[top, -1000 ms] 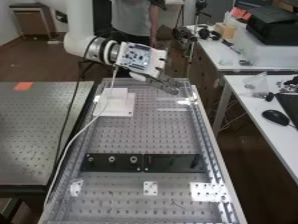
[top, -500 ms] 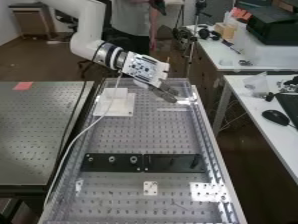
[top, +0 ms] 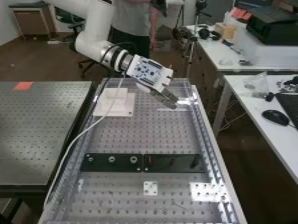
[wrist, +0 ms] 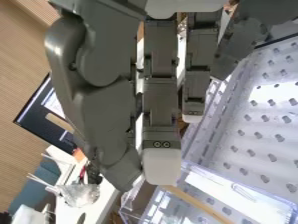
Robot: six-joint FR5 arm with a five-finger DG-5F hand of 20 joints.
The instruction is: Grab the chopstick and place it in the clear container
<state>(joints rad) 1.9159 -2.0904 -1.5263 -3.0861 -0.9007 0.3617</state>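
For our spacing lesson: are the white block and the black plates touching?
Apart: in the high view, perforated bench surface shows between the white block and the black plates.

In the high view, a block stood at the bench's far left, the container to its right, both behind two plates side by side. Another table lay left of the bench; a desk bearing a mouse stood right.

High view | arm in from upper left | hand slanting downward
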